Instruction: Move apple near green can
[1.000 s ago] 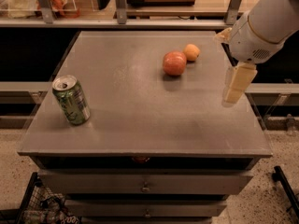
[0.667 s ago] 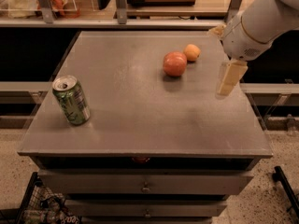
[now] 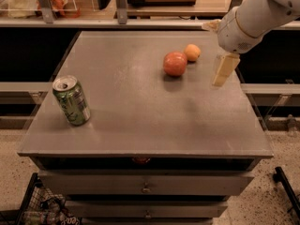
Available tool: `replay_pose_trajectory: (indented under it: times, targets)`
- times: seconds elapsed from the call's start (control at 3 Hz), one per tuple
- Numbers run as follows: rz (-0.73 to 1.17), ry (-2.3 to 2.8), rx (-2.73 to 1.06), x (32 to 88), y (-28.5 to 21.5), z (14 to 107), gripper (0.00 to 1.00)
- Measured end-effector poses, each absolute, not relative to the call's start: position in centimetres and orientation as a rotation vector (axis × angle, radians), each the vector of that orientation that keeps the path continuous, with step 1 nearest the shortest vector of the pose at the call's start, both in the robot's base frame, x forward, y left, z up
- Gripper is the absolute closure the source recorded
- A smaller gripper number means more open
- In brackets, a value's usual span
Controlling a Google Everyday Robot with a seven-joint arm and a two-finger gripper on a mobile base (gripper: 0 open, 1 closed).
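The reddish-pink apple point(image 3: 175, 63) rests on the grey table top point(image 3: 140, 111) right of its middle, toward the far side. The green can point(image 3: 71, 100) with a silver top stands upright near the table's left front. My gripper point(image 3: 221, 72) hangs from the white arm at the upper right, above the table's right edge. It is to the right of the apple, apart from it, and holds nothing that I can see.
A smaller orange-yellow fruit point(image 3: 191, 52) lies just behind and right of the apple, almost touching it. A shelf with bags and a tray runs along the back. Drawers sit under the table top, and a wire basket point(image 3: 33, 205) stands at the floor's lower left.
My gripper has moved left and toward the far side, closer to the apple. The apple, the small fruit and the can have not moved.
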State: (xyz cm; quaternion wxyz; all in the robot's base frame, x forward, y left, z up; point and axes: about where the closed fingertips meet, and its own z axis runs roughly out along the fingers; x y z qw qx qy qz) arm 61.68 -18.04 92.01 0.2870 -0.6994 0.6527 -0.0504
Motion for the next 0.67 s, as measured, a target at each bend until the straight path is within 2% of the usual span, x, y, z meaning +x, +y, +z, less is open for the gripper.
replay_pose_trajectory:
  times: [0.67]
  targets:
    - [-0.104,1.64,-1.884,64.6,-16.0,91.5,0.0]
